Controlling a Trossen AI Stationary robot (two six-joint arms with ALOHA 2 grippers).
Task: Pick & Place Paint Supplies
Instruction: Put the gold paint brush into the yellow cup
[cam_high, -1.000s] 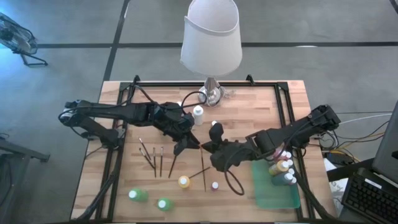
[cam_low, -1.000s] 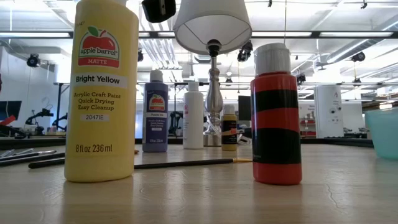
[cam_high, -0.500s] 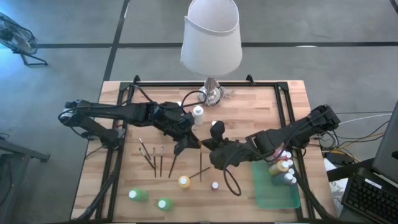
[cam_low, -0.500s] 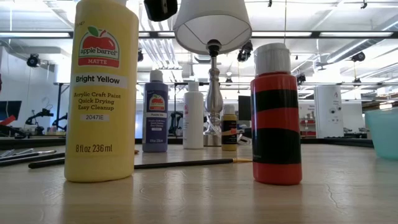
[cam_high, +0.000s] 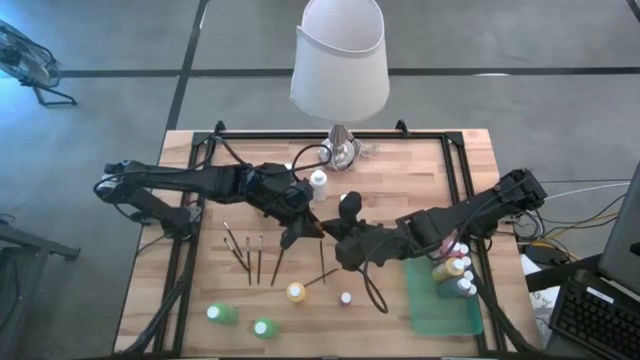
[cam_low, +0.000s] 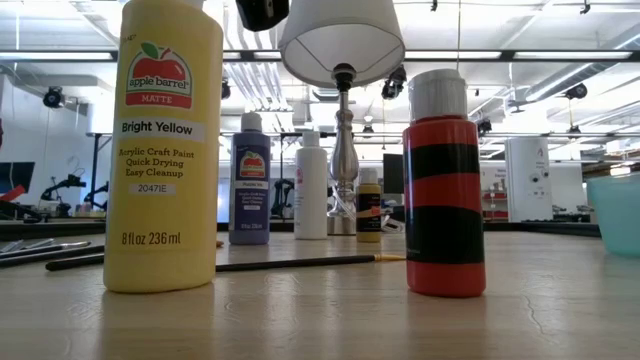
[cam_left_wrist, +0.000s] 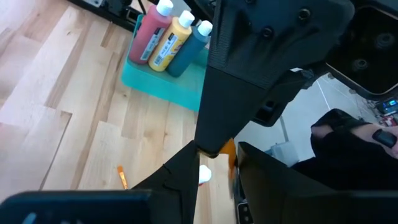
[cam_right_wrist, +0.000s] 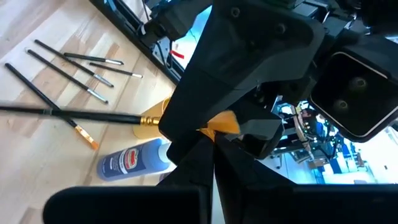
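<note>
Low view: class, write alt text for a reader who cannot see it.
A tall yellow bottle and a red bottle stand close on a wooden table, with a paintbrush lying behind them. Farther back stand a purple bottle, a white bottle and a lamp.

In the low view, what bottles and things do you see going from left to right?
Big yellow bottle → purple bottle → white bottle → lamp → small yellow bottle → red and black bottle → teal tray at the right edge.
</note>
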